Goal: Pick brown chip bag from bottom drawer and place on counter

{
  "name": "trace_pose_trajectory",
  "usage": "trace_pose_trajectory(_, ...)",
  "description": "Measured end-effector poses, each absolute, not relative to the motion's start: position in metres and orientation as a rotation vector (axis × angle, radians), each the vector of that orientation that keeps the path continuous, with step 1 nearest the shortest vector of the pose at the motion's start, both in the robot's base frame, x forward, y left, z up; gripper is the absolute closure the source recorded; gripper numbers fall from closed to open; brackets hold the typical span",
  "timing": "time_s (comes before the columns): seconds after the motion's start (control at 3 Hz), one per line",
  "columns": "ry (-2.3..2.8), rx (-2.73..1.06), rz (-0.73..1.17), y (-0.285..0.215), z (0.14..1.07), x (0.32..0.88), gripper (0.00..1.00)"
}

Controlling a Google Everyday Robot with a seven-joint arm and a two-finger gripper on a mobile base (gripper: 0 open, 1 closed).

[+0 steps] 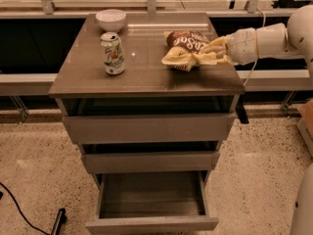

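Observation:
The brown chip bag [182, 47] lies on the right side of the counter [146, 75], brown body toward the back, cream end toward the front. My gripper [209, 53] comes in from the right on a white arm, low over the counter, and its cream fingers [215, 45] are closed on the bag's right edge. The bottom drawer [151, 223] is pulled out toward the camera and shows an empty grey inside.
A white-and-green drink can [113, 53] stands on the counter's left side. A white bowl [110, 19] sits at its back left. The two upper drawers [146, 129] are slightly ajar. A black cable [19, 209] lies on the speckled floor at the left.

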State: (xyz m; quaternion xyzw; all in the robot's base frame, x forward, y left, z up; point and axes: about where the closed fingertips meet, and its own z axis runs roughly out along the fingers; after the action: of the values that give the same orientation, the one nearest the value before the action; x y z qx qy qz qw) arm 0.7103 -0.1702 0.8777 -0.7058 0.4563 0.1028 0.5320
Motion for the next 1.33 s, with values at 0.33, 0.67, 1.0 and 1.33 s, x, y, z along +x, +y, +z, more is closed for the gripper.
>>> trace_pose_trajectory(0.33,1.058,-1.653,0.2,-0.1758,0.8803,0.7364,0.82)
trace_pose_trajectory(0.67,1.053,-1.644,0.189,-0.1774,0.8856,0.7394,0.59)
trace_pose_trajectory(1.0,1.049,-1.646,0.197,-0.1724,0.8834,0.7409,0.28)
trace_pose_trajectory(1.33,1.047,-1.648,0.202,-0.1692,0.8819,0.7416,0.05)
